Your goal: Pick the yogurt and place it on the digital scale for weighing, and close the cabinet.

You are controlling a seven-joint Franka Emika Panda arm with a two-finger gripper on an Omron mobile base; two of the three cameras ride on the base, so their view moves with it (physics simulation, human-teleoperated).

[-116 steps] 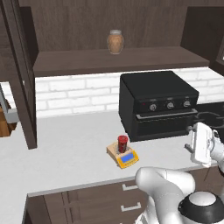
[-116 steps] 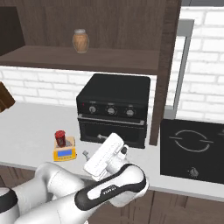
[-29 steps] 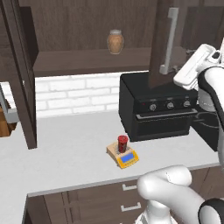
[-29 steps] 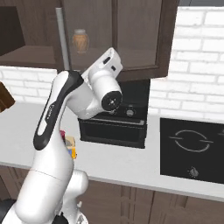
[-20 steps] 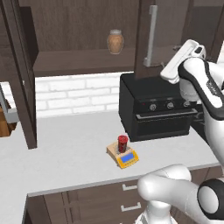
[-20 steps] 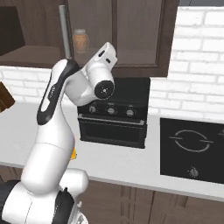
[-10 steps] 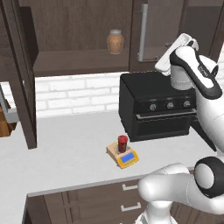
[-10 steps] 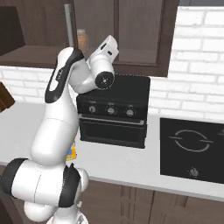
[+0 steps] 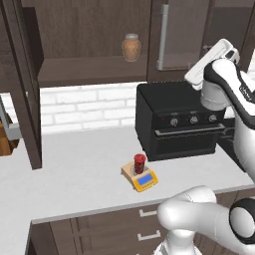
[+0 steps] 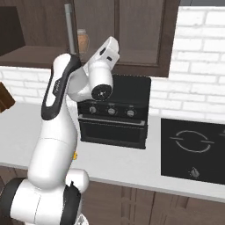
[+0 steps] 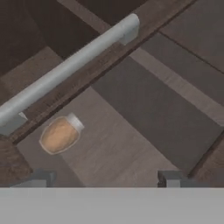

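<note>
The yogurt (image 9: 140,162) already stands on the digital scale (image 9: 140,176), on the counter (image 9: 74,164) in front of the oven (image 9: 179,119), so what is left is closing the cabinet (image 9: 172,35).

The right door is shut, w/ its silver handle (image 11: 70,65) crossing the hand view diagonally; the tan jar (image 11: 60,133) sits on the shelf behind it. The tool (image 11: 105,179) is raised just beside the door, its fingertips (image 11: 173,178) standing well apart, nothing between them, so it is wide and empty.

To do this step well, I think:
- Push w/ the side of the hand or a finger against the door frame or the handle, not the glass pane.
- Keep the push following the door's arc around its hinge; a straight push may slide off the edge.
- Go slow near the end, so the door doesn't bounce back.
- Keep the elbow high, clear of the oven top.

The left door (image 9: 22,84) still stands open and probably needs the same treatment.
</note>
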